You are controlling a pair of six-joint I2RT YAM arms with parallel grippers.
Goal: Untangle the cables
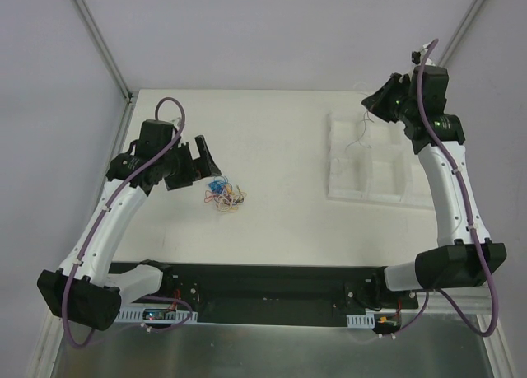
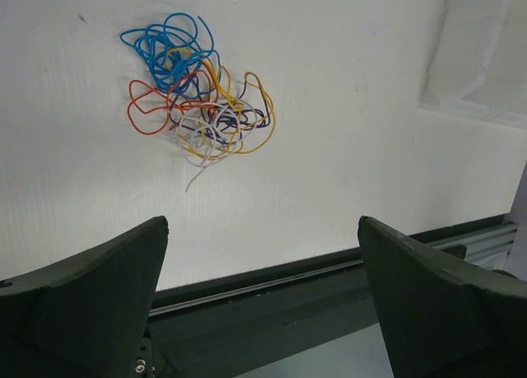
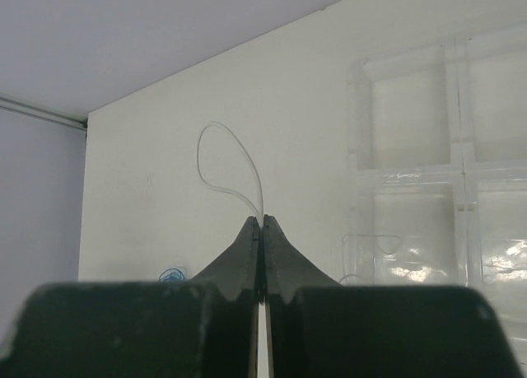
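The cables (image 1: 224,194) lie as a small curly bundle of blue, red, orange, white and dark wires on the white table, just right of my left gripper (image 1: 200,158). In the left wrist view the bundle (image 2: 202,106) lies beyond my left gripper (image 2: 262,223), whose jaws stand wide open and empty. My right gripper (image 1: 372,106) is raised at the far right over the tray's left edge. It (image 3: 263,221) is shut on a thin white wire (image 3: 222,160) that loops up from the fingertips; the wire also shows in the top view (image 1: 359,135).
A clear plastic compartment tray (image 1: 370,184) lies at the right of the table, also in the right wrist view (image 3: 453,174). A black rail (image 2: 313,271) runs along the table's near edge. Walls enclose the table.
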